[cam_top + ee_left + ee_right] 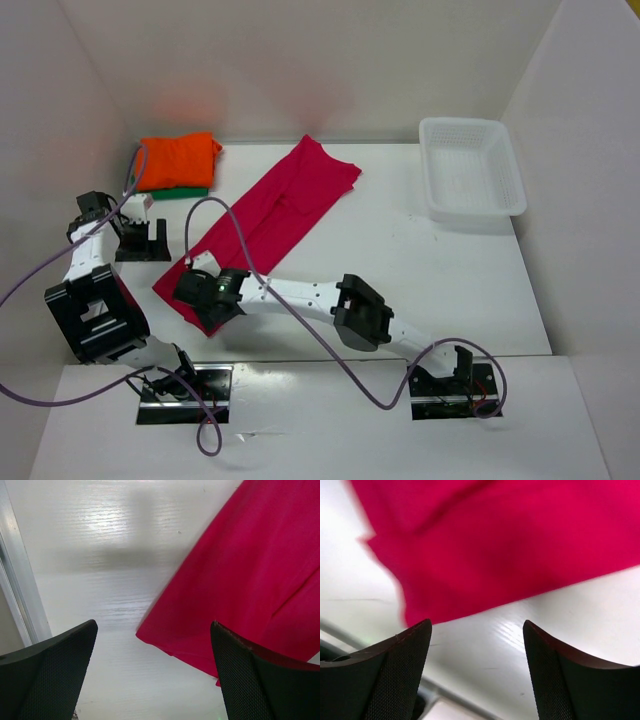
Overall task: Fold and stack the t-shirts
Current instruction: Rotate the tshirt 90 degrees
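Only the overhead view catches the orange t-shirt (178, 160) sitting on the mostly hidden green t-shirt (190, 192), at 10 o'clock on the tabletop (400, 260). The wrist cams crop the magenta-red t-shirt (275, 215), sprawled from 12 toward 8 o'clock. The left hand (155, 630) and right hand (477, 630) are both spread, holding nothing.

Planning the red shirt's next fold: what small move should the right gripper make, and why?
Probably ease the right gripper forward and down onto the near edge of the magenta-red t-shirt, then close. Its jaws stand open over bare table just short of that edge, holding nothing, and the shirt lies as a long strip.
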Controlling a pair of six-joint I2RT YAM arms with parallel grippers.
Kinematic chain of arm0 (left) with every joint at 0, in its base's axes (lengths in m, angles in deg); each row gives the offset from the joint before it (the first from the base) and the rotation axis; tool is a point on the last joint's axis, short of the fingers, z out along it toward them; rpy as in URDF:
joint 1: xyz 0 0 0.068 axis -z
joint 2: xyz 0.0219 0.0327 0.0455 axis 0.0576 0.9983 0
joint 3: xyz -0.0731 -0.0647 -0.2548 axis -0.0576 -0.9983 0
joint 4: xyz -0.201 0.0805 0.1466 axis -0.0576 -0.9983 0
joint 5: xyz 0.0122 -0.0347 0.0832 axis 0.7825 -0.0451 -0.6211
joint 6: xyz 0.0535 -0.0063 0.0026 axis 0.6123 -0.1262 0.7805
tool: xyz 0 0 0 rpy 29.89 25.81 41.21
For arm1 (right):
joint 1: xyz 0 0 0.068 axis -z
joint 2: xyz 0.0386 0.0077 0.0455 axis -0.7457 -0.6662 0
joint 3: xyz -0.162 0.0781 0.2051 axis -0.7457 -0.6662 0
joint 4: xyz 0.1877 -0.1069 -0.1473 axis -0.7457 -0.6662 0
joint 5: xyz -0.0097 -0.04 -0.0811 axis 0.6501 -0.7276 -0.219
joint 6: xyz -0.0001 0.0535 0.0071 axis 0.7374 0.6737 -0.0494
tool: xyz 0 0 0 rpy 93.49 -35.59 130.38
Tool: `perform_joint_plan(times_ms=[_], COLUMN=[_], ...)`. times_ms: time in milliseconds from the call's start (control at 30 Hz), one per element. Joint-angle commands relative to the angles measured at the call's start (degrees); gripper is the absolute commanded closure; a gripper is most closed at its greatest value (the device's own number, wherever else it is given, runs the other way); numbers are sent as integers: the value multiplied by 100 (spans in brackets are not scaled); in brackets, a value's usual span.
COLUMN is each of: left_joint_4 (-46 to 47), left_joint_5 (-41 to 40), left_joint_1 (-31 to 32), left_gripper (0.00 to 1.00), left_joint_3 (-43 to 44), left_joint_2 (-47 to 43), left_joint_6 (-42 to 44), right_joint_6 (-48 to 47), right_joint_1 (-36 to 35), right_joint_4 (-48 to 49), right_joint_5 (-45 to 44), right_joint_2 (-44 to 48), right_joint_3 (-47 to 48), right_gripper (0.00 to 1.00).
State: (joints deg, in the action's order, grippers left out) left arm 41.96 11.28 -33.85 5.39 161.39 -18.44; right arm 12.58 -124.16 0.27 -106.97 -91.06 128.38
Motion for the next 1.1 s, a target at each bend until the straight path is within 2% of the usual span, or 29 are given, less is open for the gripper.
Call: perform_joint_plan(times_ms=[0, 100, 133, 167, 200, 300, 367, 433, 533, 833, 1067], left_joint_4=[58, 58, 58, 58, 58, 58, 58, 58, 58, 58, 58], left_joint_5=[205, 258, 258, 258, 258, 311, 311, 311, 258, 311, 311], left_joint_1=[-39, -92, -92, -92, -92, -92, -153, -214, -268, -320, -373], left_gripper=[0, 0, 0, 0, 0, 0, 0, 0, 0, 0, 0], left_joint_3=[-83, -83, -83, -83, -83, -83, -136, -136, -136, -136, -188], left_joint_2=[-212, -212, -212, -212, -212, -212, -212, -212, -212, -160, -107], left_joint_6=[126, 126, 126, 126, 179, 240, 310, 363, 425, 425, 425], right_joint_6=[40, 40, 40, -47, -222, -242, -189, -189, -189, -584, -830], right_joint_1=[106, 106, 106, 106, 106, 106, 167, 167, 115, -184, -237], right_joint_4=[-195, -1020, -1675, -2064, -2207, -2156, -2156, -2156, -2156, -2156, -2051], right_joint_5=[370, 441, 441, 511, 764, 907, 907, 907, 758, 617, 1204], right_joint_2=[-95, -893, -1183, -1960, -2325, -2381, -2303, -2223, -1987, -1986, -2038], right_joint_3=[723, 1933, 3086, 3898, 4742, 4794, 4505, 4329, 4005, 3994, 3837], right_gripper=[22, 22, 22, 22, 22, 24, 24, 29, 41, 40, 36])
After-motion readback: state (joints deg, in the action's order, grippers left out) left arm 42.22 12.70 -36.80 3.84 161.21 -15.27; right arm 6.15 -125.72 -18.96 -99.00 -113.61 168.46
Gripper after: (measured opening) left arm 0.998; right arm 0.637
